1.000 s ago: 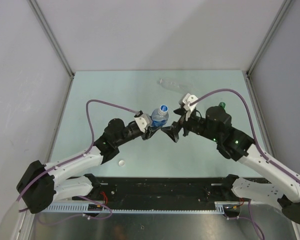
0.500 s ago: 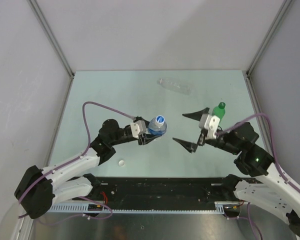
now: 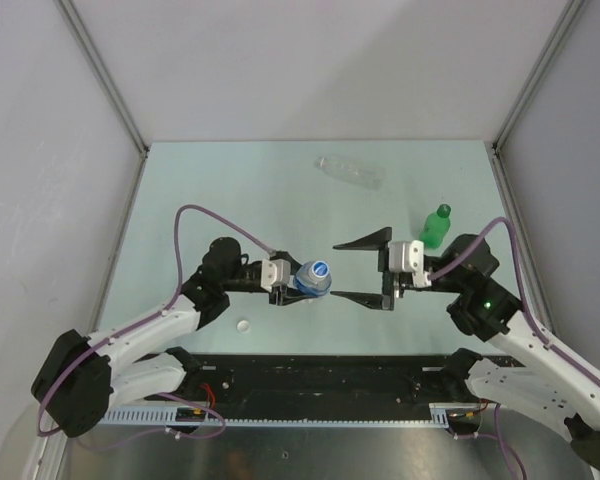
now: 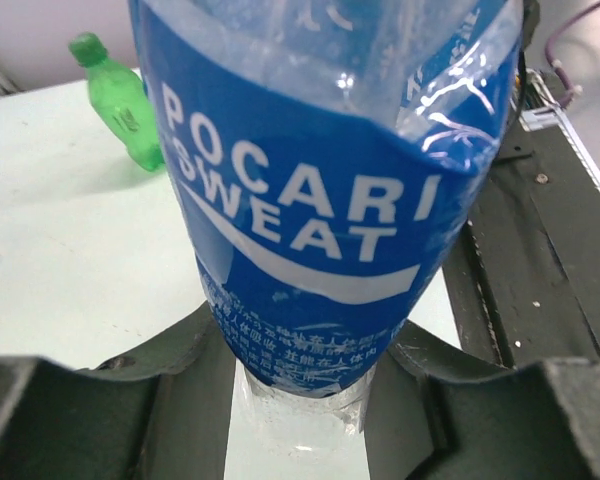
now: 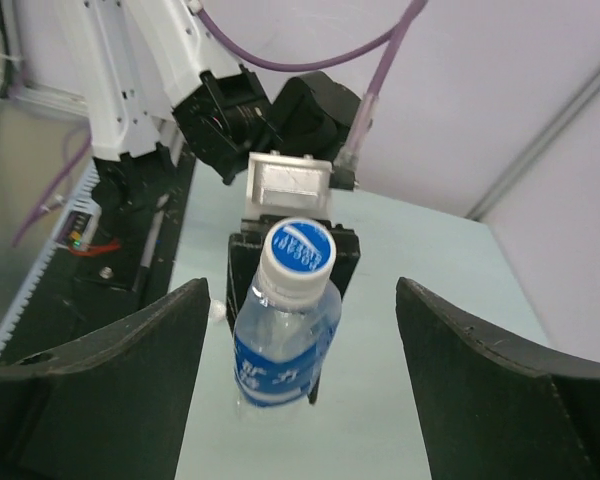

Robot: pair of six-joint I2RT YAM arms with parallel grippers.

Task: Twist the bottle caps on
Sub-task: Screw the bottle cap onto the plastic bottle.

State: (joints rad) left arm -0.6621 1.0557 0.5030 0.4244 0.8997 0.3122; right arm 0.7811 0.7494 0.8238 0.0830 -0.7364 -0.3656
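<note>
My left gripper is shut on the lower body of the blue-label bottle, which tilts toward the right arm. Its white cap with a blue top sits on the neck. In the left wrist view the label fills the frame between the fingers. My right gripper stands open just right of the cap, its fingers wide on either side and touching nothing. The green bottle stands upright with its green cap on. A loose white cap lies on the table.
The clear unlabelled bottle lies on its side at the back of the table. The green bottle stands close behind my right wrist. A black rail runs along the near edge, and grey walls enclose the table.
My right gripper left the bottle's cap, drew back to the right, then turned level facing the cap again. My left gripper brought the bottle nearer the front edge.
</note>
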